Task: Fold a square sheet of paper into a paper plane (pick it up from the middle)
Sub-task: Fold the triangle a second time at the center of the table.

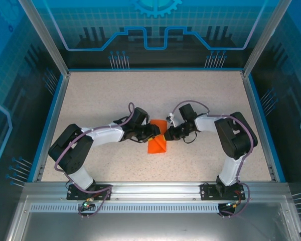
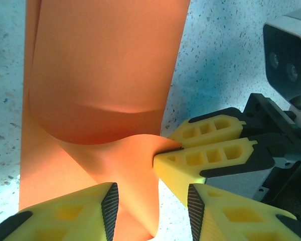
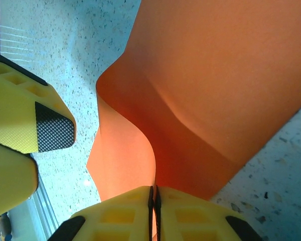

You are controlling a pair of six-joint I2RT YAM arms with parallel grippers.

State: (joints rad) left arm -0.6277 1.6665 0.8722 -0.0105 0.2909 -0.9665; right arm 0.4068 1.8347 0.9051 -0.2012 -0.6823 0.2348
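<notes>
The square sheet of paper [image 1: 157,144] sits mid-worktop between the two grippers, bowed into a soft hump rather than creased. The right gripper [image 3: 154,193] has its jaws together, pinching a raised edge of the sheet. The left gripper [image 2: 151,195] has its jaws apart, with a curl of paper between them unclamped. For a clean fold, the left should probably close on that curl level with the right's pinch. Both could then lay the layers flat on the worktop [image 1: 100,100] before creasing.
</notes>
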